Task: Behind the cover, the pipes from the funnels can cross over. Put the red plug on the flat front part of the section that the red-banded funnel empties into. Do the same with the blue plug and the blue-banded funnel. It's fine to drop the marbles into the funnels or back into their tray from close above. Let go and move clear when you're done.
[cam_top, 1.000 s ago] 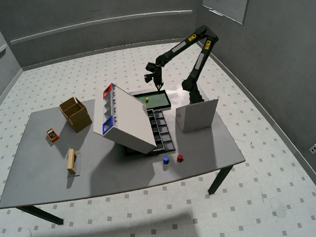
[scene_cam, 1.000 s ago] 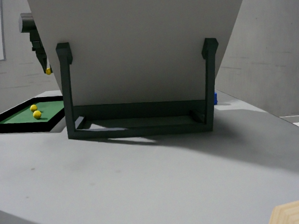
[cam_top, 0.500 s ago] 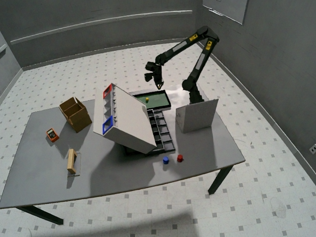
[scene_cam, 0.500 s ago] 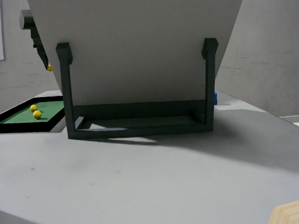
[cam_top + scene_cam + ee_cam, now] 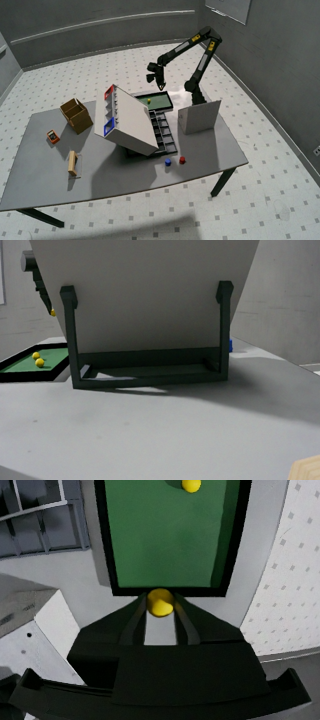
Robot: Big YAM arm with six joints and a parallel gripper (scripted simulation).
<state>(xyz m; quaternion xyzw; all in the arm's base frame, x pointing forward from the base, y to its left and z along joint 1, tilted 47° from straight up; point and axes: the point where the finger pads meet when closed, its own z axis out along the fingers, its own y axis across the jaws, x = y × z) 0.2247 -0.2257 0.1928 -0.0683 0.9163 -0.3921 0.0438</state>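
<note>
The red plug (image 5: pixel 182 160), short and round, sits on the tabletop (image 5: pixel 124 178). Just beside it stands the similar blue plug (image 5: pixel 167 162) (image 5: pixel 230 345), both outside the sections.
</note>
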